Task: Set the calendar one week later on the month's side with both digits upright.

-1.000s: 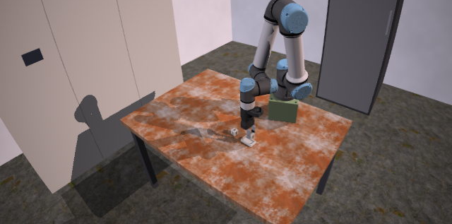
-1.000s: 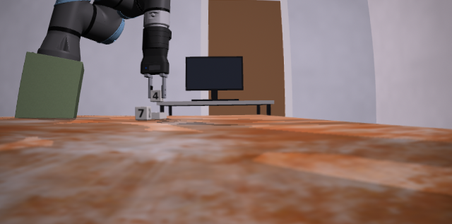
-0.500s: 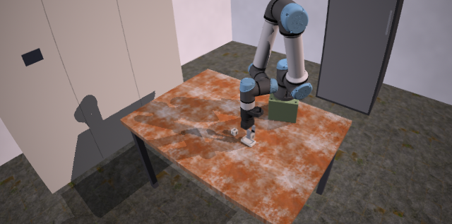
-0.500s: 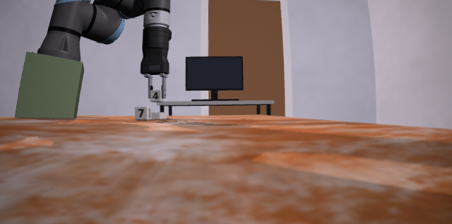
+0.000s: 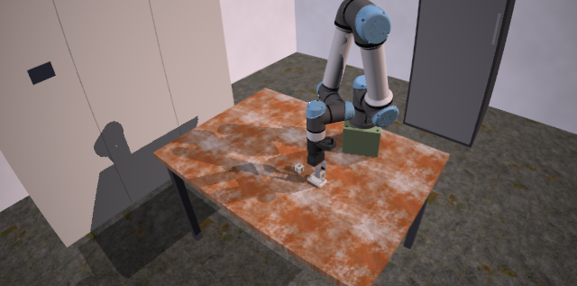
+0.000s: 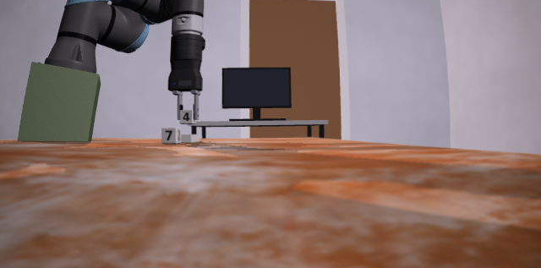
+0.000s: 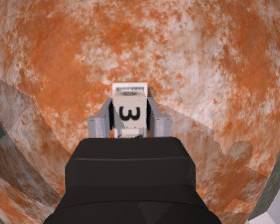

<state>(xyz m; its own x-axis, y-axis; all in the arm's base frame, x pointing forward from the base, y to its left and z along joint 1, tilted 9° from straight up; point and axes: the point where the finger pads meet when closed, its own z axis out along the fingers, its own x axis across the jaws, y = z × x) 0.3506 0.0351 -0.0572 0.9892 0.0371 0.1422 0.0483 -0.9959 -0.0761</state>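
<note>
My gripper (image 5: 319, 171) (image 6: 186, 117) (image 7: 129, 107) points straight down and is shut on a white cube (image 6: 186, 116) (image 7: 130, 113). The cube shows a 4 on its side in the exterior view and a 3 on its top face in the wrist view. It hangs a little above the small white tray (image 5: 317, 181) (image 6: 191, 138) (image 7: 130, 87), which lies flat on the table (image 5: 361, 214). A second white cube (image 5: 298, 168) (image 6: 169, 135) stands on the table beside the tray and apart from it. It shows a 7 in the exterior view. I cannot see the month's name.
The arm's green base block (image 5: 361, 141) (image 6: 59, 103) stands on the table behind the tray. The table's edges are far from the tray on all sides.
</note>
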